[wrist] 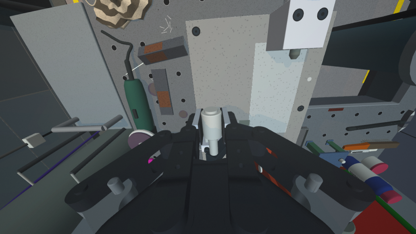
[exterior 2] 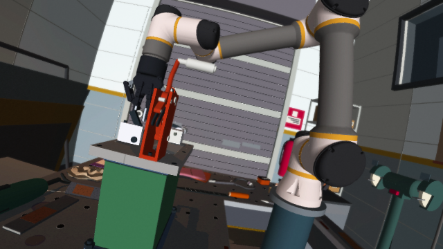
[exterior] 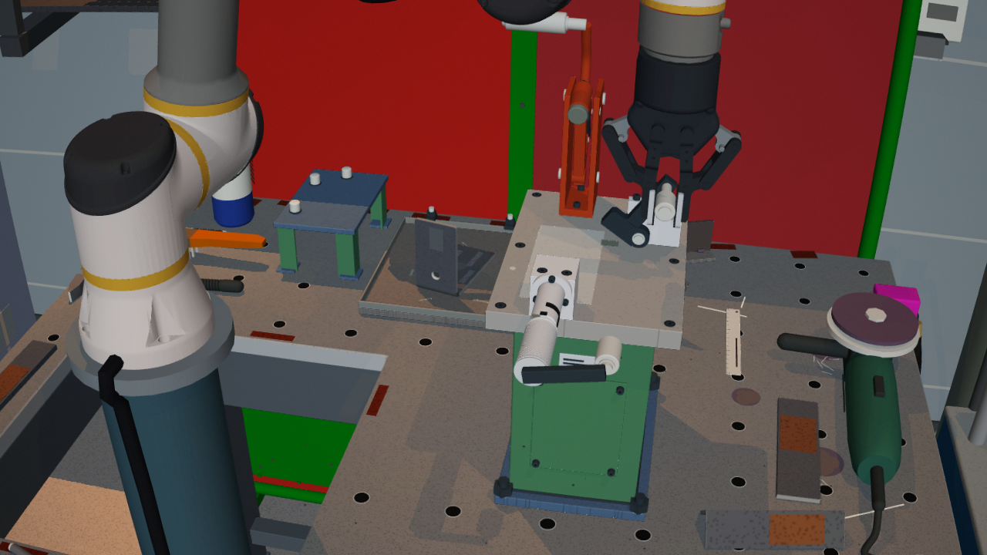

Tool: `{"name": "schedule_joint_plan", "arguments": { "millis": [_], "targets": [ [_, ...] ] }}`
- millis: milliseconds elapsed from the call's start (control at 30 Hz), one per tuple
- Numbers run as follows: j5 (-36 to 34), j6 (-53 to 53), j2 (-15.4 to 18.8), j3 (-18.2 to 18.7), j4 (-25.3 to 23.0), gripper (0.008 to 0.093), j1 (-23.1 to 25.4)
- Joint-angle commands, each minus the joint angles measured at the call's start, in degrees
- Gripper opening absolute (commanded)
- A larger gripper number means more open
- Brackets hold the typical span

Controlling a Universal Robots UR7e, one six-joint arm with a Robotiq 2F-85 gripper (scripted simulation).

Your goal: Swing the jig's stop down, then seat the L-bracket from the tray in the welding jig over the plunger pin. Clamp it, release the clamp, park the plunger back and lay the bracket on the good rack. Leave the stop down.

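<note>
The jig's black stop arm is partly hidden under my gripper, which at the far right corner of the jig plate is closed on the stop's white knob, the arm's black end slanting up to the left from its white pivot block. The grey L-bracket stands upright in the tray left of the jig. The orange toggle clamp stands raised, its handle up. The plunger with its black handle sits at the plate's front edge, and its pin tip shows under the white block.
The blue rack on green legs stands left of the tray. A green angle grinder lies on the table's right side beside steel offcuts and a ruler. The arm's base stands at front left.
</note>
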Motion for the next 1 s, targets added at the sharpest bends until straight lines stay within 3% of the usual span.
{"name": "schedule_joint_plan", "arguments": {
  "millis": [0, 500, 967],
  "targets": [
    [-0.01, -0.02, -0.30, 0.19, 0.06, 0.0080, -0.02],
    [-0.01, -0.43, -4.03, 3.83, 0.14, 0.0080, -0.43],
    [-0.01, -0.59, -5.25, 5.38, -0.19, 0.0080, -0.59]
  ]
}}
